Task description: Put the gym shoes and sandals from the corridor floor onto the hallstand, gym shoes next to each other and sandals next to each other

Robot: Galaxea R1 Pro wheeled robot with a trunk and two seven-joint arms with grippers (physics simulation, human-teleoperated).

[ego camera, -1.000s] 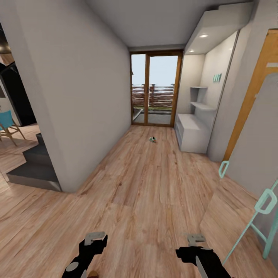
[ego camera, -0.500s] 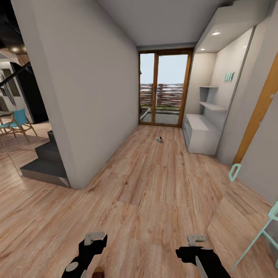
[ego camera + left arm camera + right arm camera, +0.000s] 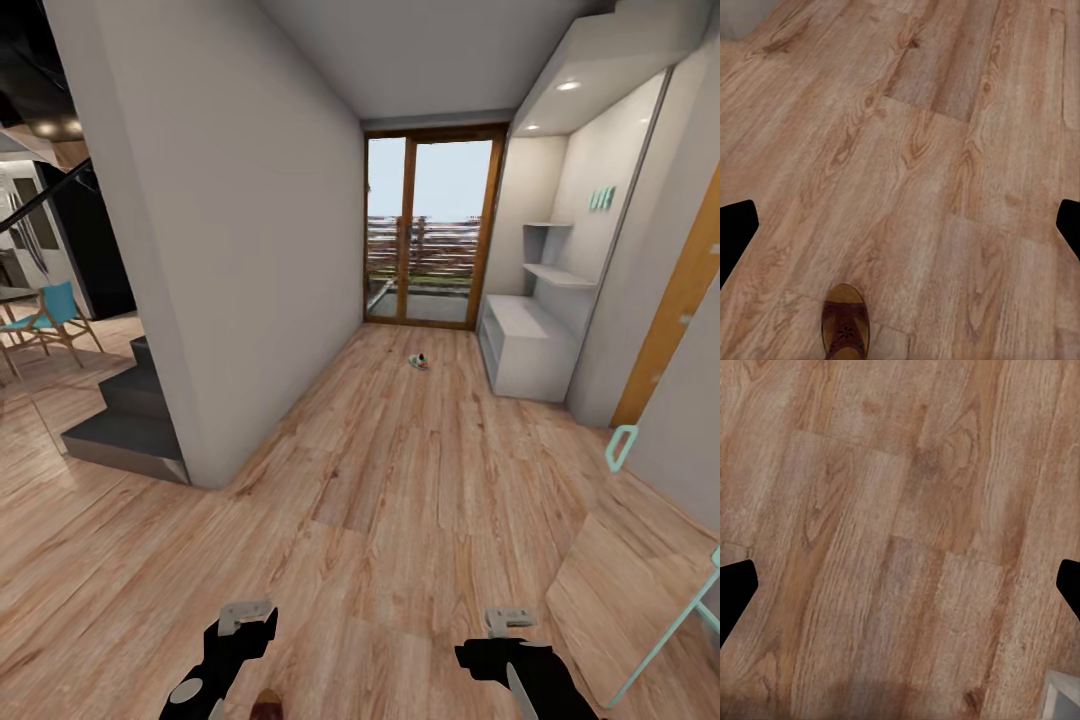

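From the head, a gym shoe [image 3: 420, 362] lies on the corridor floor [image 3: 400, 480] just before the hallstand [image 3: 527, 345]. Both grippers hang low, nearer than it. At the left wrist, the left gripper [image 3: 900, 221] is spread above a sandal [image 3: 846, 322]. At the right wrist, the right gripper [image 3: 900, 585] gapes over bare planks.

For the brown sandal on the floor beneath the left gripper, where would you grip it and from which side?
The sandal lies flat and sole-down on the corridor floor, part of it cut off by the left wrist view's edge. I would probably come straight down from above with the left gripper and pinch across its narrow width at the strap, fingers on the two long sides; its flat shape offers little else.
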